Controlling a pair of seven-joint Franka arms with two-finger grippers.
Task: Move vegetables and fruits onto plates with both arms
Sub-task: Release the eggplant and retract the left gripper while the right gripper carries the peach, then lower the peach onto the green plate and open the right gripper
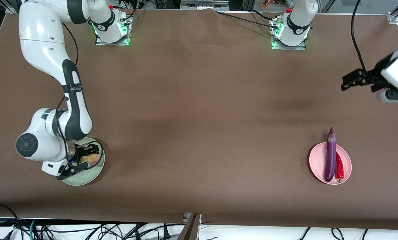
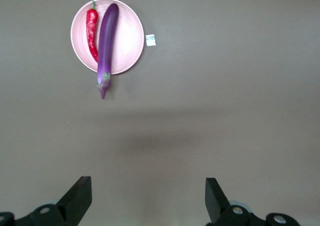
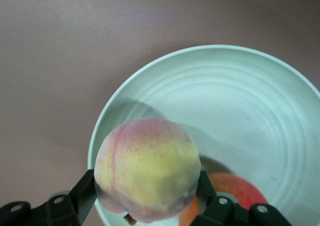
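Note:
My right gripper is shut on the pale yellow-pink peach and holds it over the pale green plate at the right arm's end of the table. The red apple-like fruit lies in that plate, partly hidden under the peach and a finger. The purple eggplant and the red chili lie side by side on the pale pink plate, and the eggplant's stem end sticks out past the rim. My left gripper is open and empty, up over bare table; its wrist view shows the pink plate, the eggplant and the chili.
A brown cloth covers the table. A small white tag lies on the cloth beside the pink plate. Both arm bases stand along the table edge farthest from the front camera. Cables hang below the near edge.

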